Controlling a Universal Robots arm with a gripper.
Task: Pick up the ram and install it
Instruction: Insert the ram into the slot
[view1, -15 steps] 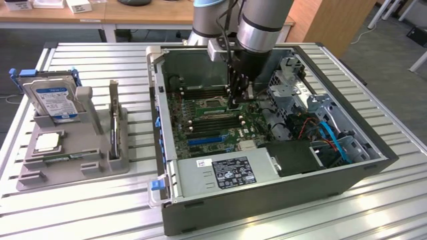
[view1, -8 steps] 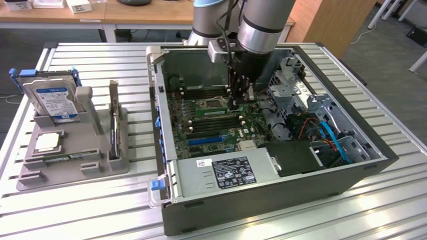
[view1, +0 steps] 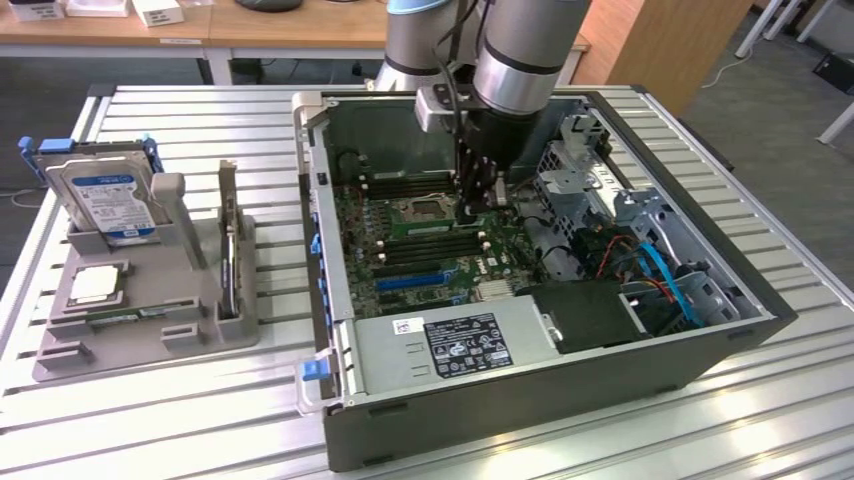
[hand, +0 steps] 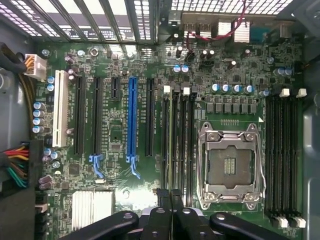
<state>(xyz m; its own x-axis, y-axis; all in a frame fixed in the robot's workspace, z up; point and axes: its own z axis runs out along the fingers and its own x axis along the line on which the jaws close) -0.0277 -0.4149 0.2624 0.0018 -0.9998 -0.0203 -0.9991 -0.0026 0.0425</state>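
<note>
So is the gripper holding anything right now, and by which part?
It cannot be told: the gripper is shut low over the motherboard's memory slots, and anything pinched between its tips is hidden.

Desk (view1: 174, 420): grey metal with long ridges.
Grey holder (view1: 147, 335): sits on the desk.
Hard drive (view1: 104, 195): stands up in the holder.
Square chip (view1: 94, 285): lies flat in the holder.
Computer case (view1: 534, 400): open, beside the holder.
Blue slot (hand: 132, 120): between black slots.

Exterior view looks down obliquely; wrist view faces shared motherboard (hand: 200, 80) closely.
</note>
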